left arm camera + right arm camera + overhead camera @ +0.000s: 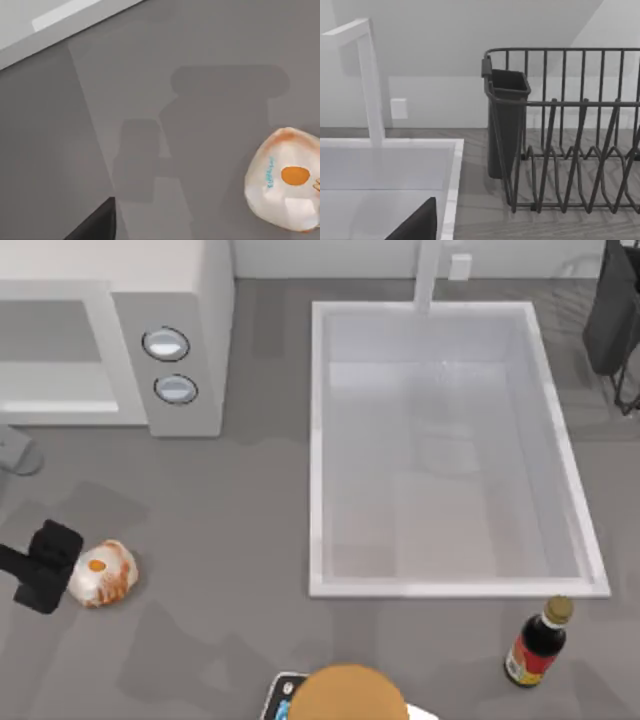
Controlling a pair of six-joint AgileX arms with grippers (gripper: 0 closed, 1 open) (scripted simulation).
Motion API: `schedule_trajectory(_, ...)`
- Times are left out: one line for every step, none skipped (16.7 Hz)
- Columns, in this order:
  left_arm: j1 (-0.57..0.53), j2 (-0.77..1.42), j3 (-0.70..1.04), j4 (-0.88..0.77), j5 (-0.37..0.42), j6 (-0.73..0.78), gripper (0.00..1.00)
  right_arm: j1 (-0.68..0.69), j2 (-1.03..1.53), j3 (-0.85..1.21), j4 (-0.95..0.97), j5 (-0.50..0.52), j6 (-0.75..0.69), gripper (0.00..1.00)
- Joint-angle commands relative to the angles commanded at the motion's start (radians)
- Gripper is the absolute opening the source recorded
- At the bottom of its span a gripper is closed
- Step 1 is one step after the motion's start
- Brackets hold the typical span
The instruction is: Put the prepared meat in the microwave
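Black left gripper (62,568) low beside prepared meat (102,572), grip state unclear

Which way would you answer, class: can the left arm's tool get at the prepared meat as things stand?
Probably yes: the left tool sits right beside the prepared meat, with nothing between them.

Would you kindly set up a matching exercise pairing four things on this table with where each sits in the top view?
Things:
1. prepared meat
2. microwave
3. sink
4. dark bottle

Places:
A. top left corner
B. bottom right, in front of the basin
C. left edge, beside the left tool
D. centre to right, the largest white basin

Pairs: 1-C, 2-A, 3-D, 4-B
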Motion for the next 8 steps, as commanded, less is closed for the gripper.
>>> schedule_trajectory(-0.011,0.106,0.06,-0.054,0.001,0.039,1.0,0.0,0.0,0.0,0.0,0.0,0.0,1.0)
schedule_trajectory(-0.021,0.209,0.12,-0.107,0.001,0.076,1.0,0.0,0.0,0.0,0.0,0.0,0.0,1.0)
schedule_trajectory(-0.031,0.305,0.177,-0.158,0.001,0.113,1.0,0.0,0.0,0.0,0.0,0.0,0.0,1.0)
schedule_trajectory(-0.041,0.395,0.233,-0.207,0.002,0.148,1.0,0.0,0.0,0.0,0.0,0.0,0.0,1.0)
schedule_trajectory(-0.05,0.477,0.286,-0.252,0.001,0.182,1.0,0.0,0.0,0.0,0.0,0.0,0.0,1.0)
schedule_trajectory(-0.058,0.551,0.337,-0.294,0.001,0.214,1.0,0.0,0.0,0.0,0.0,0.0,0.0,1.0)
schedule_trajectory(-0.066,0.618,0.385,-0.333,0.001,0.243,1.0,0.0,0.0,0.0,0.0,0.0,0.0,1.0)
schedule_trajectory(-0.073,0.677,0.429,-0.367,0.0,0.269,1.0,0.0,0.0,0.0,0.0,0.0,0.0,1.0)
